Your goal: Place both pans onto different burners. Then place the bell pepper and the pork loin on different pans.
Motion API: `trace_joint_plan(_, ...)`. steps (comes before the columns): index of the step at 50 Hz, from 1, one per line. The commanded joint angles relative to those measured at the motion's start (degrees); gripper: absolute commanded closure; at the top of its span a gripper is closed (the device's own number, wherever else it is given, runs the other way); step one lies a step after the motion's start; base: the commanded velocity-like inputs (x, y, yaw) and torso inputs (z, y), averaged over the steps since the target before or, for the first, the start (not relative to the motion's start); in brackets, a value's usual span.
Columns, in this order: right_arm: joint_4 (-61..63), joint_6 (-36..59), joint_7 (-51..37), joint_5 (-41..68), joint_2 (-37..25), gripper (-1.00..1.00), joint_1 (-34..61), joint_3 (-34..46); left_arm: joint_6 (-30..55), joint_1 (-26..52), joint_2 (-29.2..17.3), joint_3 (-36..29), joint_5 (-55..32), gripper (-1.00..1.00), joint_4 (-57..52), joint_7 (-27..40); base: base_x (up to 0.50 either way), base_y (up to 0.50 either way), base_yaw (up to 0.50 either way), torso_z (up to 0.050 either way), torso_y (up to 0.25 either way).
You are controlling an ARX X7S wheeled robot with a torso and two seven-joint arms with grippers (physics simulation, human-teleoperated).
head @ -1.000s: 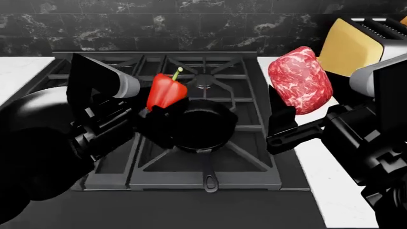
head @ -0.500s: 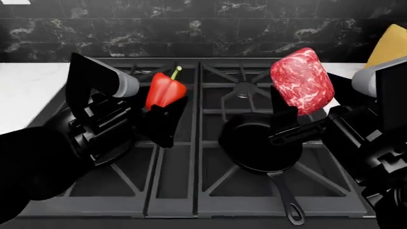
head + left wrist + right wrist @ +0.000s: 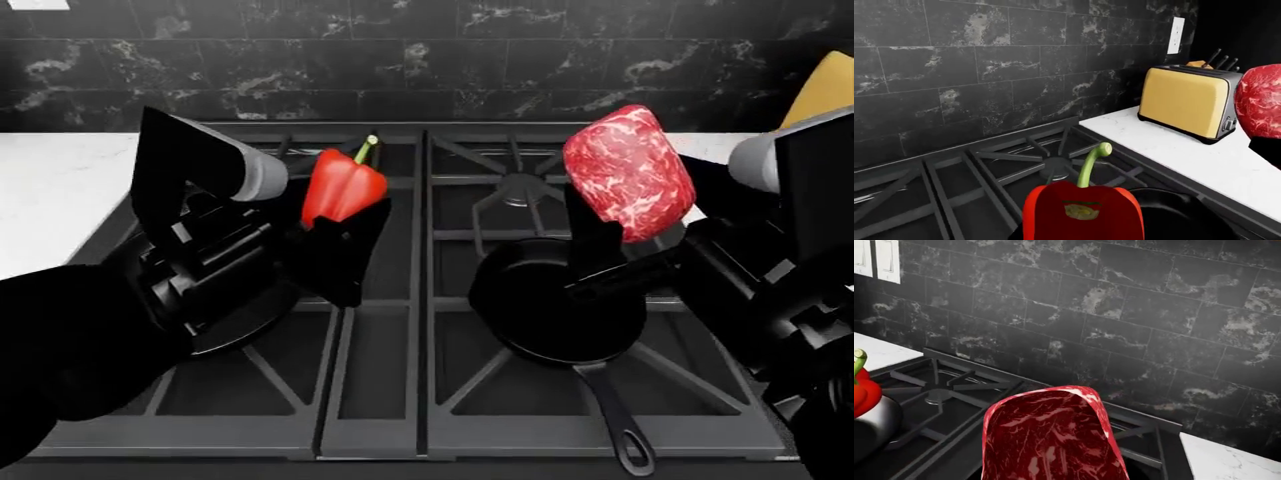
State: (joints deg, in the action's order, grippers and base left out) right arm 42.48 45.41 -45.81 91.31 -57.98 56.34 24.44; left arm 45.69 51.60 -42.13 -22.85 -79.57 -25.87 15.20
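In front of me the stove (image 3: 400,420) fills the view, its dark grates (image 3: 521,190) running across it under the black marbled wall. On the right front burner's grate sits a black frying pan (image 3: 561,310), handle (image 3: 617,420) pointing toward me. White bench (image 3: 60,190) flanks the stove on the left, and on the right side a yellow toaster (image 3: 1187,102) stands on it.

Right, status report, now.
Left gripper shut on bell pepper. Right gripper shut on pork loin, above small pan. Nothing in the way.
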Motion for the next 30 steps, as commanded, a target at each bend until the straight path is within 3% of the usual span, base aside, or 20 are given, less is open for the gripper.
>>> trace_joint_plan(1,-3.4,2.9,3.4,-0.8,0.5,1.0,4.5,-0.8,-0.4,0.2,-0.6,0.9,-1.2,1.0,-0.2,1.1,0.0,0.0,0.0,0.0,0.0)
trace_joint_plan(16,-13.8,7.8,14.5,0.1,3.2,1.0,8.9,2.8,-0.9,0.0,-1.5,1.6,-1.4,1.0,-0.5,1.0,0.0,0.0,0.0,0.001,0.001)
trace_joint_plan(30,-27.7,19.1,24.2,0.3,5.3,1.0,21.1,8.0,-1.2,-0.5,-1.8,1.6,-1.7,1.0,-0.7,0.8,0.0,0.0,0.0,0.001,0.001)
